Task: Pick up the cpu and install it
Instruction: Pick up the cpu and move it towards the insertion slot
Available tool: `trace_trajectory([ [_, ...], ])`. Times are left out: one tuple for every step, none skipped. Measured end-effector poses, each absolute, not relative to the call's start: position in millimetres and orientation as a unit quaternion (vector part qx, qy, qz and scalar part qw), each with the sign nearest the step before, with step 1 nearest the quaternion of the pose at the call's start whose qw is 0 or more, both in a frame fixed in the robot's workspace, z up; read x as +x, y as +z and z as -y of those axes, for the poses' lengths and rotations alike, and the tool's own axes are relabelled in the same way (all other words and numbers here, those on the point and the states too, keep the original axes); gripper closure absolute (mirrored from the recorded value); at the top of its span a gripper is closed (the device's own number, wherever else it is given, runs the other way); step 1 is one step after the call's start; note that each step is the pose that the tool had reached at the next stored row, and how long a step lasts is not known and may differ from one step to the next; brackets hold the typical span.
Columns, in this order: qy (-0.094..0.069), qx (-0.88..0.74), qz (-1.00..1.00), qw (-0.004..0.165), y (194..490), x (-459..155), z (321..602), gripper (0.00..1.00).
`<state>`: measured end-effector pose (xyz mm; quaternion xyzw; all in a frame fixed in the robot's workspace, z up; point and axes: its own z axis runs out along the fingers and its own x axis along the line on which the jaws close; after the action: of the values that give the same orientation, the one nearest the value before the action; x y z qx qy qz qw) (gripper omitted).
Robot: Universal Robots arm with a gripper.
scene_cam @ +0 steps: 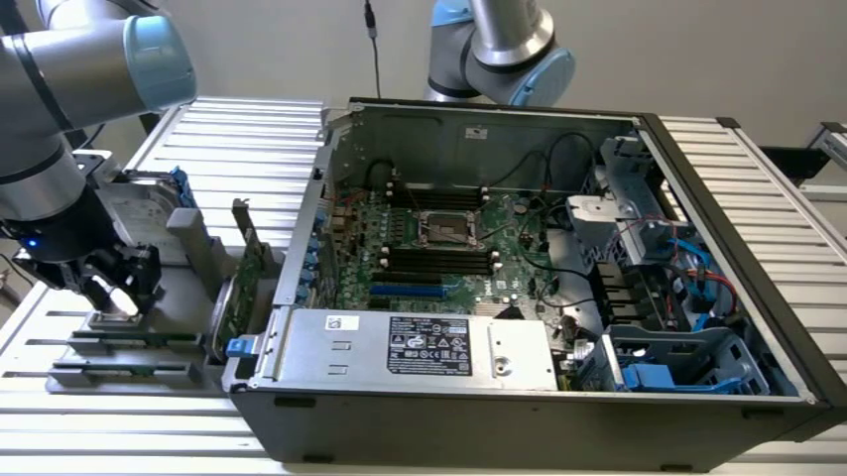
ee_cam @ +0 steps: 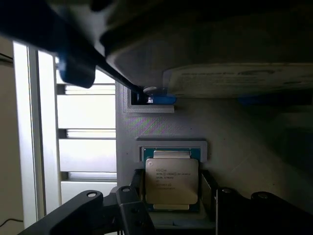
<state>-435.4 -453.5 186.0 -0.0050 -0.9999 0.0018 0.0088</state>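
Simply flat, square, silver-metal cpu

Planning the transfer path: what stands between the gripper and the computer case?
In the exterior view, a grey holder block and an upright expansion card stand between the gripper and the case.

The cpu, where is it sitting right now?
The cpu lies in the grey holder at the exterior view's left, outside the computer case, right under the gripper.

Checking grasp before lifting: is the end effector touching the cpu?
Cannot tell. In the wrist view the end effector straddles the cpu; neither contact nor gap shows plainly.
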Motion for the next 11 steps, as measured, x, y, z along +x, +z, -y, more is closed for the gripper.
trace_trajectory([
  [0.002, -0.005, 1.0, 0.009, 187.1, -435.4, 453.5, 0.45],
  [0.002, -0.005, 1.0, 0.009, 188.9, -435.4, 453.5, 0.45],
  [0.002, -0.004, 1.0, 0.009, 190.8, -435.4, 453.5, 0.45],
  [0.002, -0.004, 1.0, 0.009, 193.0, -435.4, 453.5, 0.45],
  [0.002, -0.004, 1.0, 0.009, 195.3, -435.4, 453.5, 0.45],
  [0.002, -0.004, 1.0, 0.009, 198.2, -435.4, 453.5, 0.45],
  [0.002, -0.003, 1.0, 0.009, 201.6, -435.4, 453.5, 0.45],
  [0.002, -0.003, 1.0, 0.009, 205.4, -435.4, 453.5, 0.45],
  [0.002, -0.003, 1.0, 0.01, 209.6, -435.5, 453.5, 0.45],
  [0.002, -0.003, 1.0, 0.01, 214.1, -435.5, 453.5, 0.45],
  [0.002, -0.002, 1.0, 0.01, 218.6, -435.4, 453.5, 0.45],
])
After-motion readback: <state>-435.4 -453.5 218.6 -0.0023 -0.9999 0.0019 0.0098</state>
